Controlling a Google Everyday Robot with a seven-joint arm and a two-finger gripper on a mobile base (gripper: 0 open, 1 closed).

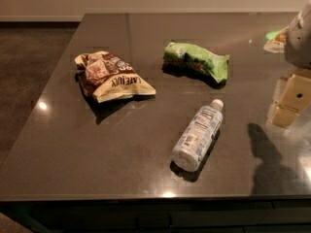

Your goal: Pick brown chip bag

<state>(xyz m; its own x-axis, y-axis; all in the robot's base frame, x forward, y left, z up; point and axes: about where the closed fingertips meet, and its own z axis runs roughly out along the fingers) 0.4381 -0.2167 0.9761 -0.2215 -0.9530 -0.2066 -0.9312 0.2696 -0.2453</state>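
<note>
The brown chip bag (pixel 112 76) lies flat on the left part of the dark table (pixel 97 149). It is wrinkly, dark brown and cream-yellow with dark lettering. My gripper (pixel 287 106), with cream-yellow fingers under a grey wrist, hangs at the right edge of the view well above the table. It is far to the right of the bag, apart from it, with nothing seen in it. Its shadow falls on the table in front of it.
A bright green snack bag (pixel 197 61) lies at the middle back. A clear water bottle (pixel 198 135) with a white cap lies on its side between the gripper and the brown bag. A small green-and-cream item (pixel 276 39) sits at the far right, partly hidden by the arm.
</note>
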